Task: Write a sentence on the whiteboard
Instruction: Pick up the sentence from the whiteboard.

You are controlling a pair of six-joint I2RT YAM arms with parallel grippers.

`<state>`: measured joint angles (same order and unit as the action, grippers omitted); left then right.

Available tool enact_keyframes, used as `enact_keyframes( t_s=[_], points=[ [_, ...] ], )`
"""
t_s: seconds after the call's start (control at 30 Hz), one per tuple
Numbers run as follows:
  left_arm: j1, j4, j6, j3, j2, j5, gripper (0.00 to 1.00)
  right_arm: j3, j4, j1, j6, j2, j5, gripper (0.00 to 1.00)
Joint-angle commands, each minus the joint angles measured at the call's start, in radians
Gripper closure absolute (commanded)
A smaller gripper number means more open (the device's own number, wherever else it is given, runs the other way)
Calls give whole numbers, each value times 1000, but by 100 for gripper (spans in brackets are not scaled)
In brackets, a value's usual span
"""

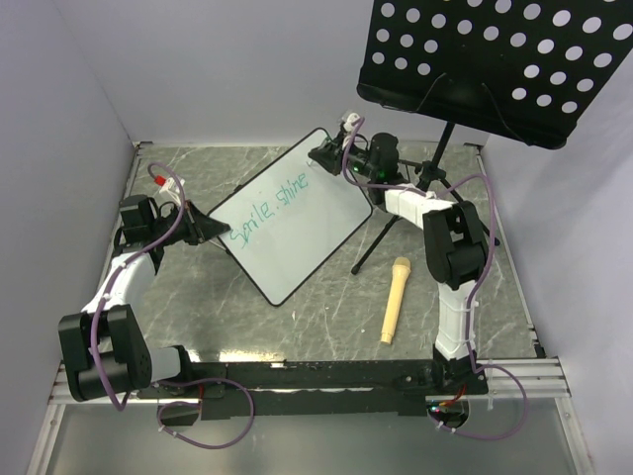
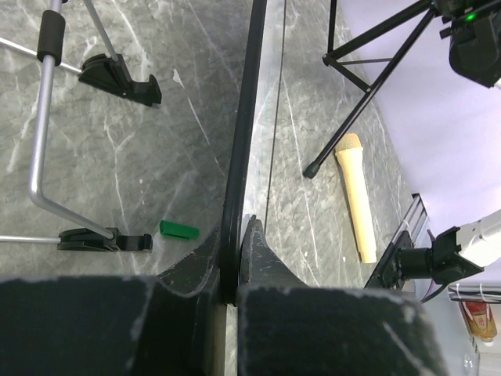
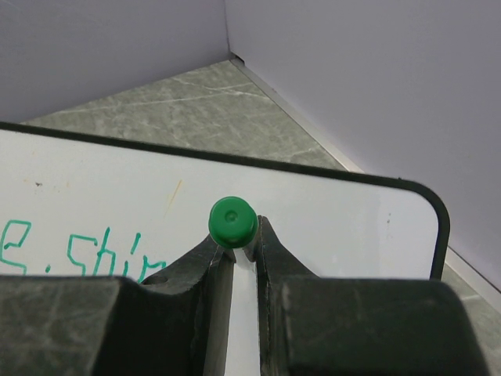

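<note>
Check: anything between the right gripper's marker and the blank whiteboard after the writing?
Nothing visible. The right gripper holds the green marker over the whiteboard just past the sentence, and the board beyond it is bare to the corner. The left gripper clamps the board's other end; microphone and music stand sit off the board.

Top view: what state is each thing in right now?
whiteboard: propped tilted, one edge clamped.
sentence: reads about "Smile, shine".
left gripper: shut on whiteboard.
right gripper: shut on marker.
marker: gripped, beside the writing.
green cap: off, lying loose.
microphone: lying flat.
music stand: upright.
</note>
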<state>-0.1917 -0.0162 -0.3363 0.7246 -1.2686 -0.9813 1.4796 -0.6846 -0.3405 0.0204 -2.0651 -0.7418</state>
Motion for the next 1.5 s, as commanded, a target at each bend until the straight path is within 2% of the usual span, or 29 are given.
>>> enact_keyframes(
  t_s=[0.0,0.53,1.2,1.47],
  points=[
    [6,28,240,-11,-26,208,99,-53,-52,-5,-13,52,4,100],
    [-11,24,229,-8,-37,207,99,-179,-105,-5,-13,109,5,100],
    [-11,24,233,-10,-31,197,99,-36,-44,-6,-7,57,35,100],
    [-11,22,232,-8,-35,196,99,-73,-62,-5,-8,66,22,100]
  ],
)
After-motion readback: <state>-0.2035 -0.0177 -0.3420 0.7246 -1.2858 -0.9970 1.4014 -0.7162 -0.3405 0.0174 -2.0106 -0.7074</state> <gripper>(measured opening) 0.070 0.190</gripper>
